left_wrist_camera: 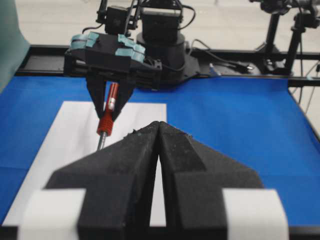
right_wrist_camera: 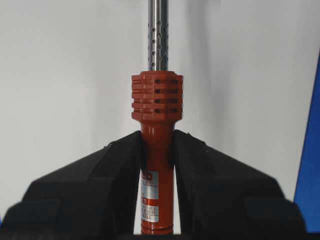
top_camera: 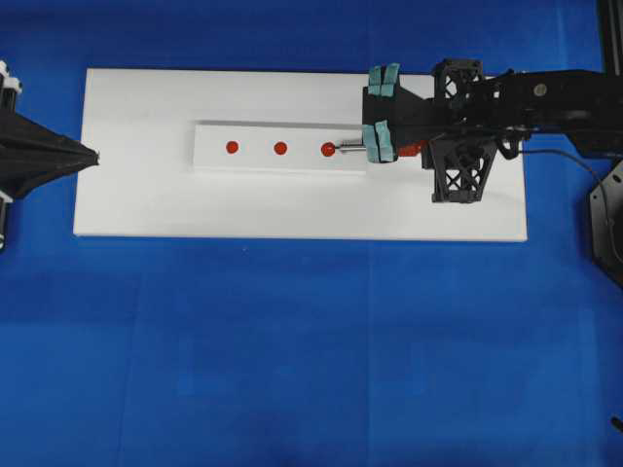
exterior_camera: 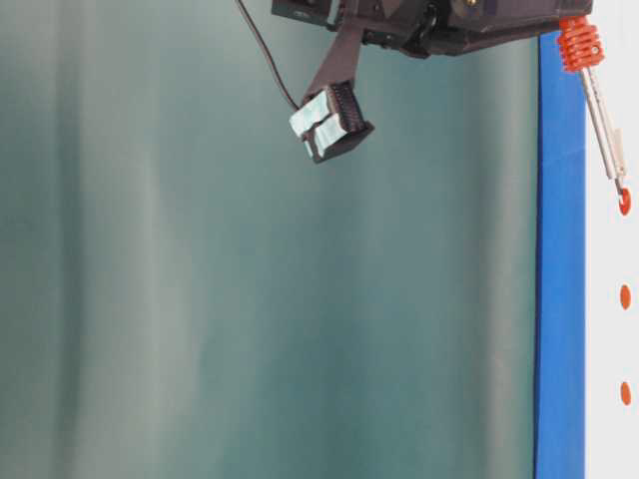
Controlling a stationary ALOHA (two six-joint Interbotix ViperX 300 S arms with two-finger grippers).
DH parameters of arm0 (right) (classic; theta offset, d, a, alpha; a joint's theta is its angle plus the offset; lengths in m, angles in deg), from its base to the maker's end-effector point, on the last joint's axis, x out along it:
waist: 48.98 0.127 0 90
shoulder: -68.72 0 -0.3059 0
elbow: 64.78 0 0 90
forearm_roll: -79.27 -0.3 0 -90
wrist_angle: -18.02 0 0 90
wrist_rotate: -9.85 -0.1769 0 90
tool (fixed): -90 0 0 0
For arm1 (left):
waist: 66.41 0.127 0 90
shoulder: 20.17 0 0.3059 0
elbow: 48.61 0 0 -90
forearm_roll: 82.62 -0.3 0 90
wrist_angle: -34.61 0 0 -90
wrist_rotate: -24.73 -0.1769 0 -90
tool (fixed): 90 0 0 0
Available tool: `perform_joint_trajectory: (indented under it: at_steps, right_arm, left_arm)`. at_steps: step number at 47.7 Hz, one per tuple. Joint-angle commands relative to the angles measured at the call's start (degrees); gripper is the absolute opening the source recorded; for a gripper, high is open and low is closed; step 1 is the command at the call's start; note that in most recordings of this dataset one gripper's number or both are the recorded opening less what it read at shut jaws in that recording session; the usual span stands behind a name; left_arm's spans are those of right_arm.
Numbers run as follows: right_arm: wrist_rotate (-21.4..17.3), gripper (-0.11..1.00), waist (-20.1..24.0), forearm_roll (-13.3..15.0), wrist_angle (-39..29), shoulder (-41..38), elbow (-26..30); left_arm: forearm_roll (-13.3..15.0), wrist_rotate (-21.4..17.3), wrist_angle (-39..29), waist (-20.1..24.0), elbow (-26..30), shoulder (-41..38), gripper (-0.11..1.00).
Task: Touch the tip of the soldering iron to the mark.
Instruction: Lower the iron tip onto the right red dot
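Right claw point(right_wrist_camera: 157, 165) is clamped on the soldering iron point(right_wrist_camera: 157, 120). The tip ahead of it meets the mark point(top_camera: 328, 149); contact appears made or nearly so. Left claw point(left_wrist_camera: 159, 150) rests together, well away.

White label on the soldering iron point(right_wrist_camera: 157, 165) handle (print too blurred)
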Motion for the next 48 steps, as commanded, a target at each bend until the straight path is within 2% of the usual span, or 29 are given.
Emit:
perform_joint_trajectory:
  at_steps: [1, 48]
  right_arm:
    - [0.09, 0.06, 0.0, -0.09, 0.26, 0.44, 0.53]
    - [0.0, 0.06, 0.0, -0.7, 1.14, 0.44, 0.26]
  left_arm:
    - [-0.09, 0.0, 0.53, -0.09, 0.62, -0.18, 0.0]
    - [-0.09, 0.0, 0.53, -0.09, 0.62, -0.18, 0.0]
